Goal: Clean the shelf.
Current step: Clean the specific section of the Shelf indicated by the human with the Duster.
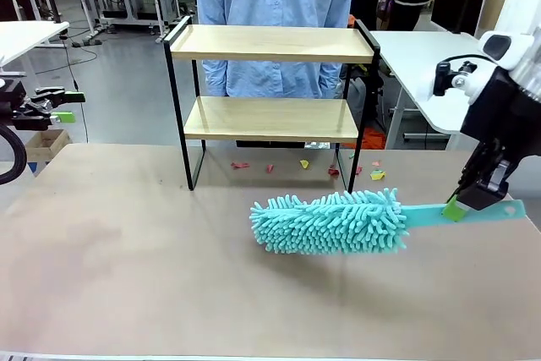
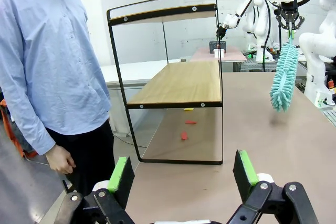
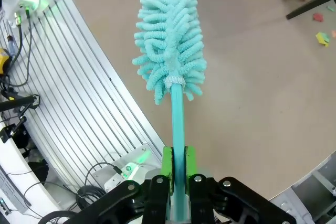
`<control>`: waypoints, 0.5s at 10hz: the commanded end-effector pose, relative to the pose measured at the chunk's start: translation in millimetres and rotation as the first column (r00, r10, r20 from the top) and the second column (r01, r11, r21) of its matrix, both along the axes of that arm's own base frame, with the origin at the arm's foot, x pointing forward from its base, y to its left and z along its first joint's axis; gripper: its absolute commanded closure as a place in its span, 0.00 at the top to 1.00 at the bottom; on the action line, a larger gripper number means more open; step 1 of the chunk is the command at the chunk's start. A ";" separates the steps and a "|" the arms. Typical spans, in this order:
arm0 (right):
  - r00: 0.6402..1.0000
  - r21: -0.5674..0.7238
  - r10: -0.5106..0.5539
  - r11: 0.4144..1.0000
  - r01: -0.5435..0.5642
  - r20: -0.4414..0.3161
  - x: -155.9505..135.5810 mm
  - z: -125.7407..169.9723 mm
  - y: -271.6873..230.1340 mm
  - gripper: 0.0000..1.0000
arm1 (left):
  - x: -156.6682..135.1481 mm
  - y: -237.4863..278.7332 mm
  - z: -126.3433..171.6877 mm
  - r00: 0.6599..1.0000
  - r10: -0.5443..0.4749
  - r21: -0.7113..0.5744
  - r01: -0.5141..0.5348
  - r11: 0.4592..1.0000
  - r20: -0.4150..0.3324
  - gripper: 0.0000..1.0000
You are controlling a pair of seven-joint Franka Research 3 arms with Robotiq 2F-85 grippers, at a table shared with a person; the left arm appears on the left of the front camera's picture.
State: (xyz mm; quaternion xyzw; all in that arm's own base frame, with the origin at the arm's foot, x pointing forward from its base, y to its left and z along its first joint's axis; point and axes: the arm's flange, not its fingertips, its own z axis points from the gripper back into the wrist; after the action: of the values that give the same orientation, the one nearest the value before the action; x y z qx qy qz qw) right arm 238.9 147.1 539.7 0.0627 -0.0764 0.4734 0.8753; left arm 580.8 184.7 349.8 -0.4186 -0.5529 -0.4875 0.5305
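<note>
Front view shows scraps (image 1: 304, 163) beneath the shelf (image 1: 270, 43), duster (image 1: 330, 221) before it.

teal duster (image 1: 330, 222), black-framed light wooden shelf (image 1: 270, 43)

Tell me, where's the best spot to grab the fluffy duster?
The duster is best held by its slim straight handle, not the floppy head. Come in from the bare handle end, as the right gripper does, shut on it there.
</note>
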 end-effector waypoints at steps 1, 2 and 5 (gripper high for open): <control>1.000 0.002 -0.014 1.000 0.014 0.006 0.1 4.6 2.1 0.12 | -0.7 -1.8 2.5 1.000 -0.002 0.002 0.002 1.000 0.009 1.00; 1.000 0.002 -0.014 1.000 0.014 0.006 0.1 4.6 2.1 0.12 | -0.7 -1.8 2.5 1.000 -0.002 0.002 0.002 1.000 0.009 1.00; 1.000 0.002 -0.014 1.000 0.014 0.006 0.1 4.6 2.1 0.12 | -0.7 -1.8 2.5 1.000 -0.002 0.002 0.002 1.000 0.009 1.00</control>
State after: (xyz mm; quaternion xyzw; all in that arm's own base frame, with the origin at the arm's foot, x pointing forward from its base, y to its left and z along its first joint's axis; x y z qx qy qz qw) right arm 239.0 147.2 540.7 0.0627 -0.0774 0.4734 0.8752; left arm 580.8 184.7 349.8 -0.4186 -0.5529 -0.4875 0.5305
